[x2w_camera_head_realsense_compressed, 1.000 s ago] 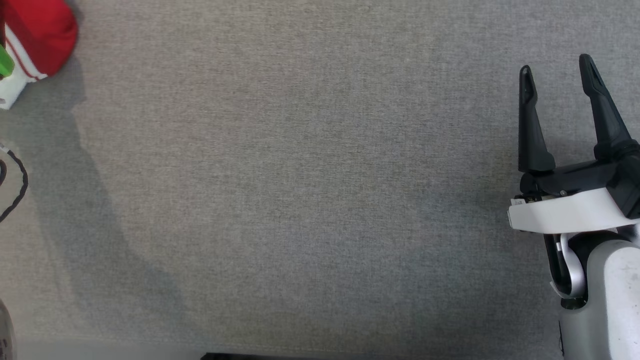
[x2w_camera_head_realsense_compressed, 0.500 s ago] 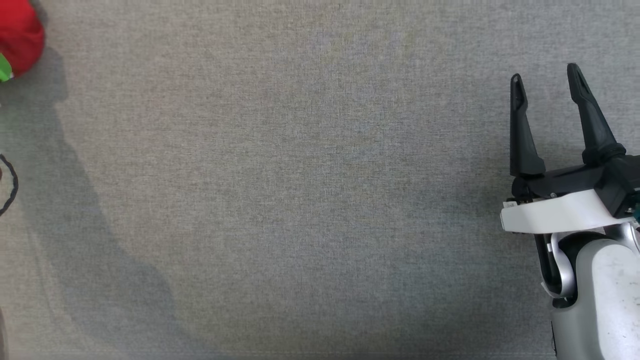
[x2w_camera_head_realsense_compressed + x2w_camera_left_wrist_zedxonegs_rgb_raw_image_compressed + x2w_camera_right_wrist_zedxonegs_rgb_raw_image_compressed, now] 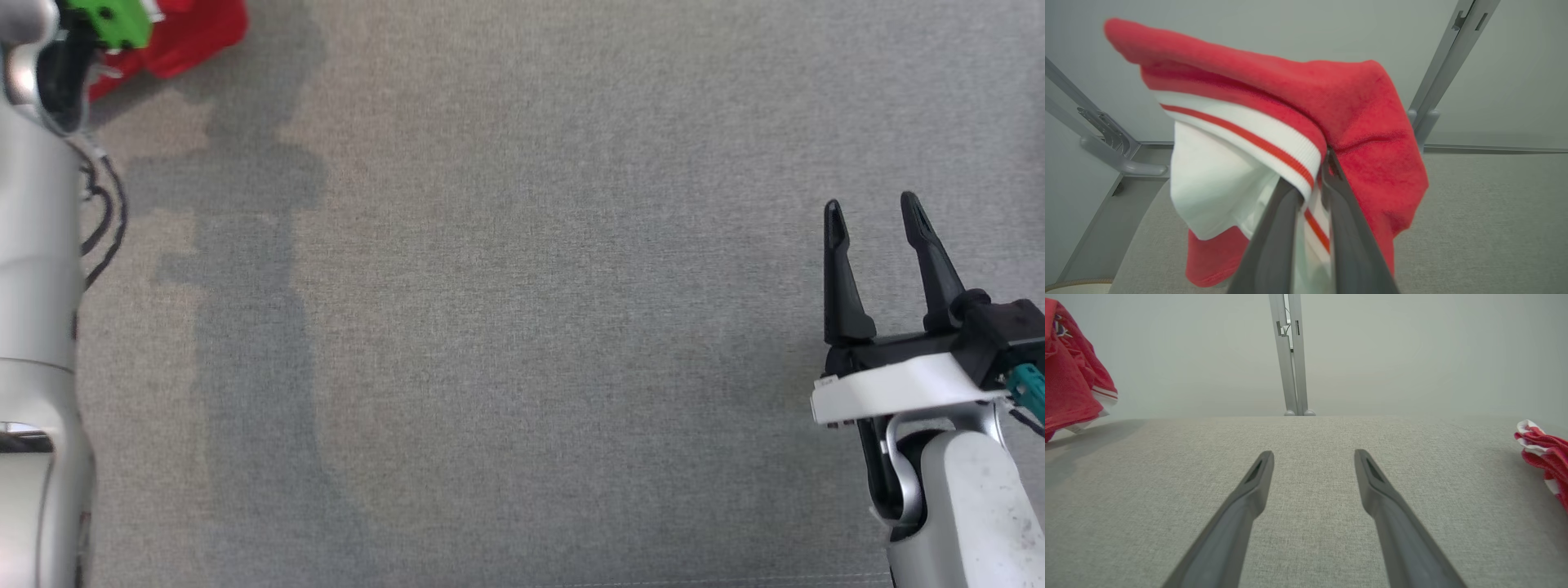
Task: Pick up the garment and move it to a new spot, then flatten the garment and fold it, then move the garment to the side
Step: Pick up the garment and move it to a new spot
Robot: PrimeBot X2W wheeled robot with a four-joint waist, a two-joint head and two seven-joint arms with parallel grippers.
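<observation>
Left hand (image 3: 1310,175) pinches the red garment (image 3: 1363,122), hanging lengthwise downward; right hand (image 3: 1313,454) spread.

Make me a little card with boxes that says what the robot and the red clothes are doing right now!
garment: red with white striped trim, bunched up, hanging from the left pincer
left pincer: shut on the garment at its striped trim
right pincer: open, holding nothing, above the table
table: grey fabric top
second cloth: red and white, folded in layers, lying on the table at the right of the right wrist view
</observation>
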